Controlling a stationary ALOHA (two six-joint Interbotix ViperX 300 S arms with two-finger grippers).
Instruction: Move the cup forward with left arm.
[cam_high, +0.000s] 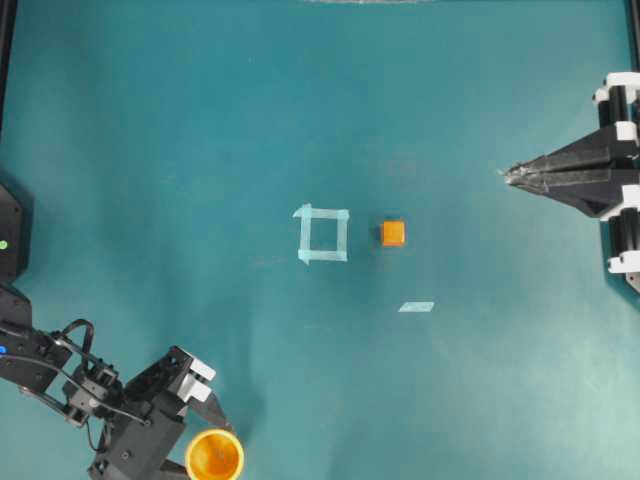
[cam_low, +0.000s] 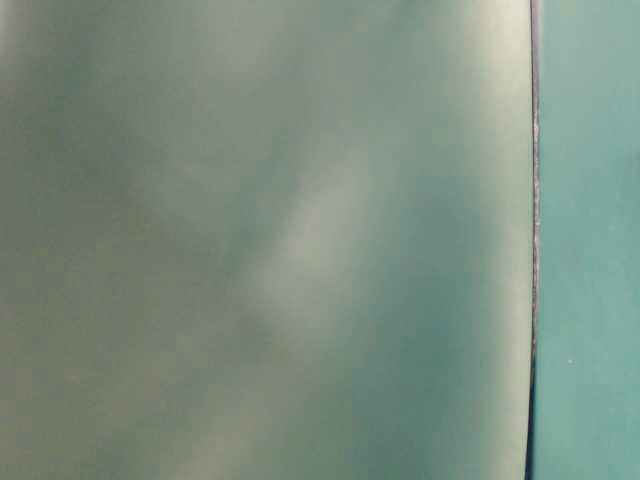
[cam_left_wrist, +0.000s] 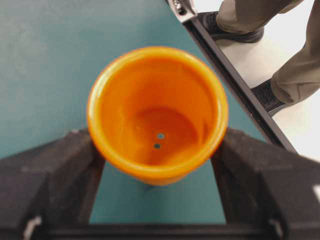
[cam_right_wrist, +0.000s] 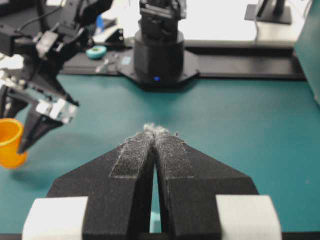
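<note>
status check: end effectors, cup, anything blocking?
Left end effector straddles the cup, grip unconfirmed. Right end effector shut, parked at the edge. Orange cube and tape square lie mid-table.

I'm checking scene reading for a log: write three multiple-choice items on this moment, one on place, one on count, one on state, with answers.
1. Where does the small round yellow-orange plastic cup stand in the overhead view?
A. inside the tape square
B. near the bottom edge, left of centre
C. beside the right gripper

2. How many small orange cubes lie on the teal table?
A. one
B. two
C. three

3. How are the right gripper fingers?
A. wide apart
B. pressed together, empty
C. holding the cube

Answers: 1 B, it sits at the left gripper; 2 A, only one shows beside the pale tape square; 3 B, the pads meet in the right wrist view.
</note>
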